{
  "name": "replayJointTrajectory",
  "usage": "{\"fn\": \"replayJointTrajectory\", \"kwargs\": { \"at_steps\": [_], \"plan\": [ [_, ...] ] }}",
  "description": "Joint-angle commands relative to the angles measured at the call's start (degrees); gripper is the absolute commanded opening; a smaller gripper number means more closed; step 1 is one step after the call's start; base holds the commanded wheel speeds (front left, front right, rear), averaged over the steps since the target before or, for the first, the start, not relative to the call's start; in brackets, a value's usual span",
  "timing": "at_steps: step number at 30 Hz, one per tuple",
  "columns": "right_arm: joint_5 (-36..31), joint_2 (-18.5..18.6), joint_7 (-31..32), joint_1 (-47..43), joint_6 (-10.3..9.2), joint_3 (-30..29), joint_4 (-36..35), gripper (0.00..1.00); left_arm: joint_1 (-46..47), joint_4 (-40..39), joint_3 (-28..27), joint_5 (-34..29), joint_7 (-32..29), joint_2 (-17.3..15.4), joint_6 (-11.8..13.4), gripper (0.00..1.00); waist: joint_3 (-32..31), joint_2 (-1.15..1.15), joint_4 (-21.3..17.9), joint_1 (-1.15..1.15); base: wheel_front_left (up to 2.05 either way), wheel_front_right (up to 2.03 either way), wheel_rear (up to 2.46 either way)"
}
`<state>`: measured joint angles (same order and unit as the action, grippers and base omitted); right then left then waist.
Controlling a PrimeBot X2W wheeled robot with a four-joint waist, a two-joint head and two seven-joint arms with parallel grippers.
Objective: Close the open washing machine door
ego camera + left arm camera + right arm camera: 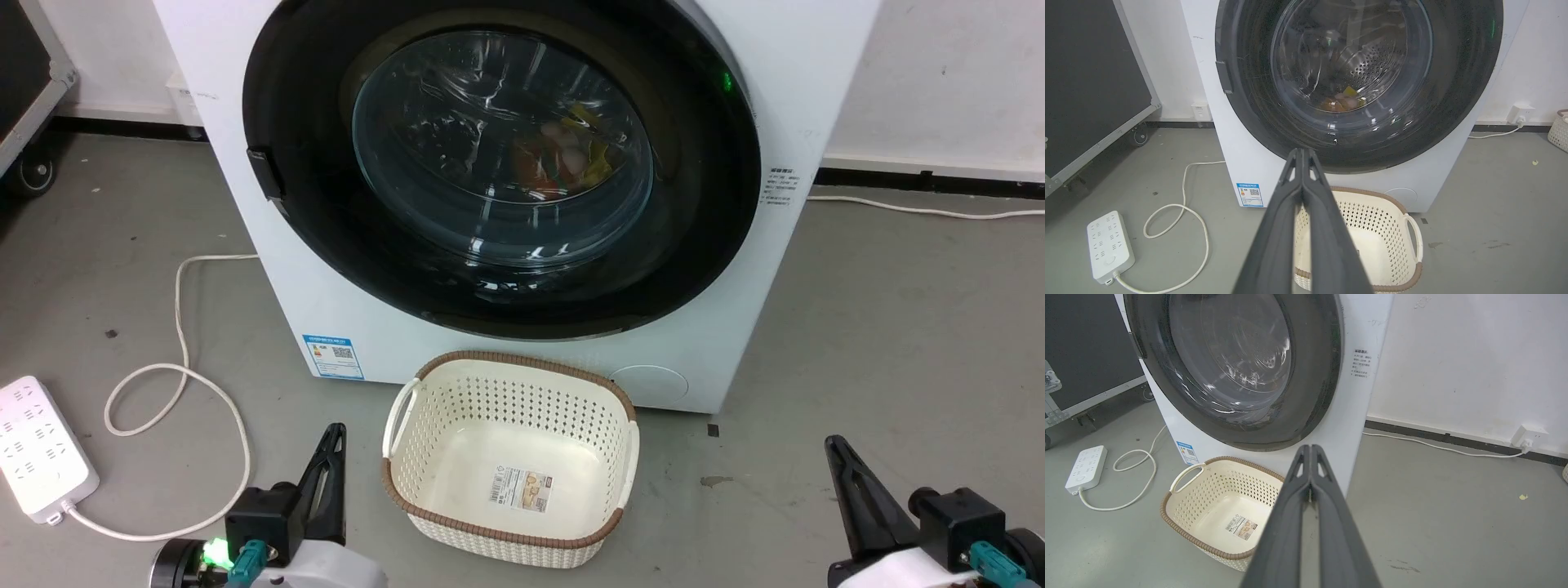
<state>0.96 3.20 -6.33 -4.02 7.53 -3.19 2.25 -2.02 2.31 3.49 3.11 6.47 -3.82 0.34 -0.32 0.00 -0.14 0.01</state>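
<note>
Left pincer (333, 437) and right pincer (834, 447) each have their fingers pressed fully together and hold nothing. Both sit low, well in front of the washing machine (384, 327). The round door (502, 155) appears to lie flush against the machine's front, seemingly closed. If the latch has not caught, a firm push on the black rim beside the tab (265, 173), not on the glass, would likely seat it. Count: two pincers, one door, one basket (522, 359) just before the machine, and one power strip (37, 449) to its left.
</note>
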Motion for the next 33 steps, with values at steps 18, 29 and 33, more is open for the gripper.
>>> {"fn": "replayJointTrajectory", "kwargs": {
  "at_steps": [18, 29, 33],
  "plan": [
    [-0.5, -0.2, 2.5, 2.3, -0.03, 1.3, -1.2, 0.0, 1.3, -1.0, -1.4, -1.4, -2.6, 0.5, -0.2, 0.0, 0.1, 0.0, 0.1, 0.0, 0.0, 0.0, 0.0],
    [-0.7, -0.3, 3.8, 2.9, -0.04, 2.0, -1.5, 0.0, 1.6, -1.4, -2.1, -2.0, -3.9, 0.6, -0.3, 0.0, 0.2, 0.0, 0.1, 0.0, 0.0, 0.0, 0.0],
    [-0.7, -0.3, 4.2, 3.1, -0.04, 2.2, -1.7, 0.0, 1.7, -1.6, -2.4, -2.2, -4.4, 0.7, -0.3, 0.0, 0.2, 0.0, 0.1, 0.0, 0.0, 0.0, 0.0]
  ]
}}
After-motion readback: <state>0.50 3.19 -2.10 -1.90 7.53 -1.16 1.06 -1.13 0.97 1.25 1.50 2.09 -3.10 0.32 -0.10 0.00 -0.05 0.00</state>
